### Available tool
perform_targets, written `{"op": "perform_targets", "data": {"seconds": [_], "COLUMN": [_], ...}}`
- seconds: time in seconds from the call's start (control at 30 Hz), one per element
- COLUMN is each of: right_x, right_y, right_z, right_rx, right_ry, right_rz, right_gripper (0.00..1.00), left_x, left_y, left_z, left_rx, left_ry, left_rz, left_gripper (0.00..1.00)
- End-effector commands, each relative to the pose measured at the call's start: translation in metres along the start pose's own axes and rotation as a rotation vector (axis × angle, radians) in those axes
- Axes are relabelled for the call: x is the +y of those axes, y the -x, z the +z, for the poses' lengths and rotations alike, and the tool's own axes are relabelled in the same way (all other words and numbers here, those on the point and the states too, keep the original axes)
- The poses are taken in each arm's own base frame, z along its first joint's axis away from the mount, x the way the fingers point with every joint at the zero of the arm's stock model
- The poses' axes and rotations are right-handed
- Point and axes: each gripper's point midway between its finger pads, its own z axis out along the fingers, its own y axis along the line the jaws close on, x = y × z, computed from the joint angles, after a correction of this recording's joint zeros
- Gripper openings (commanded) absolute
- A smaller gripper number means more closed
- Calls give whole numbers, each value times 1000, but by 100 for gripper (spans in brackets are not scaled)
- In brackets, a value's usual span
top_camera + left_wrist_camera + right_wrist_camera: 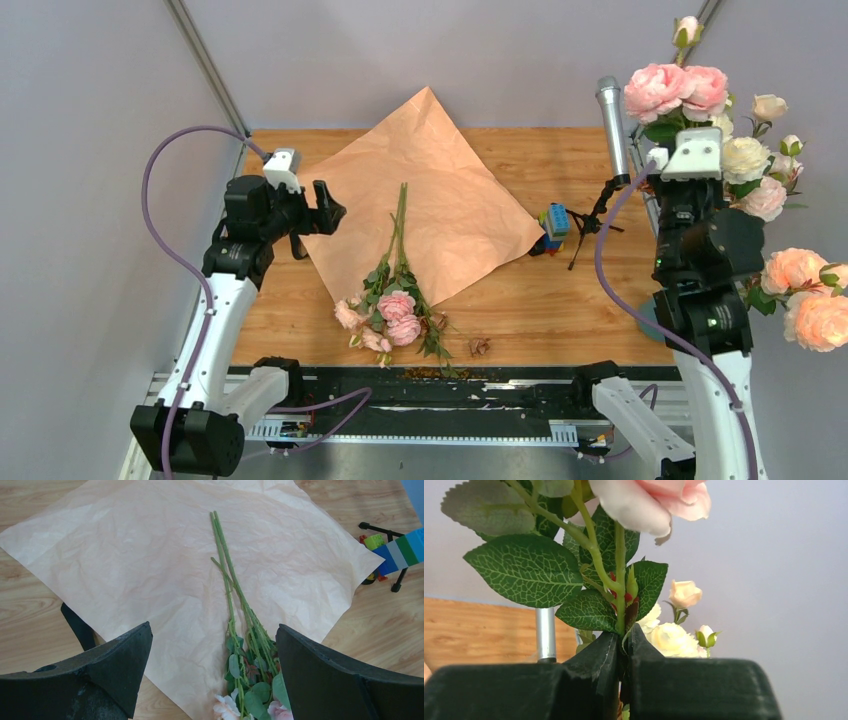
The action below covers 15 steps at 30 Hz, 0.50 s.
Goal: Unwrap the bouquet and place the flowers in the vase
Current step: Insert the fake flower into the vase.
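The bouquet is unwrapped: its tan paper lies flat on the table. Some flowers lie on it, stems pointing to the far side, pink blooms toward the near edge. My left gripper hovers open above the paper's left part, empty, with the leafy stems below and between its fingers. My right gripper is shut on the green stem of more flowers, held upright at the far right. A teal sliver that may be the vase peeks out behind the right arm.
A silver microphone on a black stand and a coloured brick block sit right of the paper. Large peach-orange roses hang at the right edge. A black strip lies by the paper's left side. A brown scrap lies near the front.
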Motion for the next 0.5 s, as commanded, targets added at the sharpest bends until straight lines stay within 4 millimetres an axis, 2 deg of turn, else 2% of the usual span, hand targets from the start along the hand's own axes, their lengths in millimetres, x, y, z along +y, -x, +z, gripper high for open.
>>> {"op": "perform_targets", "data": {"seconds": [0.0,0.13,0.47], "right_x": [-28,-37,-47], "right_y": [0,-5,-12], "right_z": [-1,-3,-8], "right_rx": [-6,10,28], "right_ry": [-168,-230,-299], "right_rz": [-5,-14,-38], "right_gripper": [0,0,0], "left_x": [2,4,6], "left_y": [8,3,-3], "left_z": [3,3,12], "left_rx": [-34,-25,-10], "left_ry": [1,9,-1], "left_rz": [-12,-7,-18], "left_gripper": [100,100,100]}}
